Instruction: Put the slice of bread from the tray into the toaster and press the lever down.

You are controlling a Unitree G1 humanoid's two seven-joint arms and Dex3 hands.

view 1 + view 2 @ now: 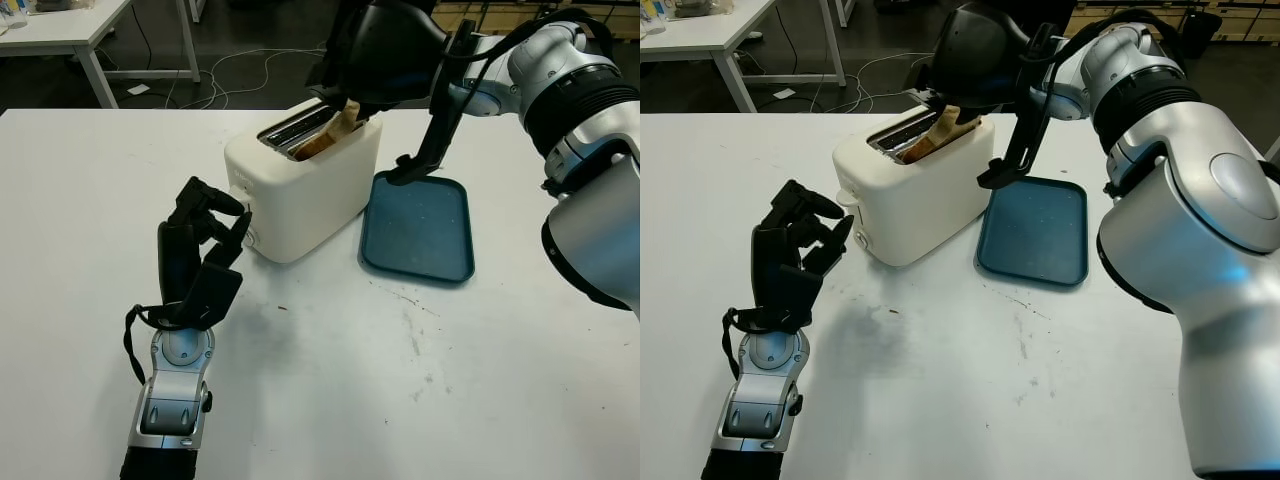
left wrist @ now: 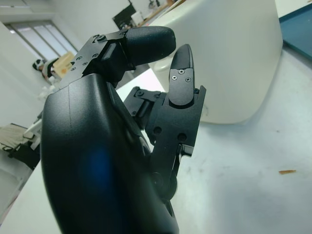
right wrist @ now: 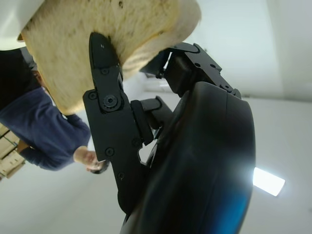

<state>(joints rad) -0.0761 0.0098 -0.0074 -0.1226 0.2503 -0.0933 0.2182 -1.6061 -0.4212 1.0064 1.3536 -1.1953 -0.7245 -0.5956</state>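
Observation:
The white toaster [image 1: 300,190] stands mid-table with its slots facing up. A slice of bread [image 1: 338,128] leans partway into the near slot, its top sticking out. My right hand [image 1: 352,98] hovers just above the toaster, shut on the slice; in the right wrist view a black finger [image 3: 105,73] presses against the bread [image 3: 117,29]. The blue tray [image 1: 420,228] lies bare to the right of the toaster. My left hand [image 1: 222,218] is closed and upright, close to the toaster's near-left end without touching it; its fingers [image 2: 183,83] show before the toaster wall [image 2: 234,53].
The white table [image 1: 400,380] has scuff marks in front of the tray. Behind it stand another white table [image 1: 60,30] and cables on the floor [image 1: 240,75]. A person's blue sleeve [image 3: 48,131] appears in the right wrist view.

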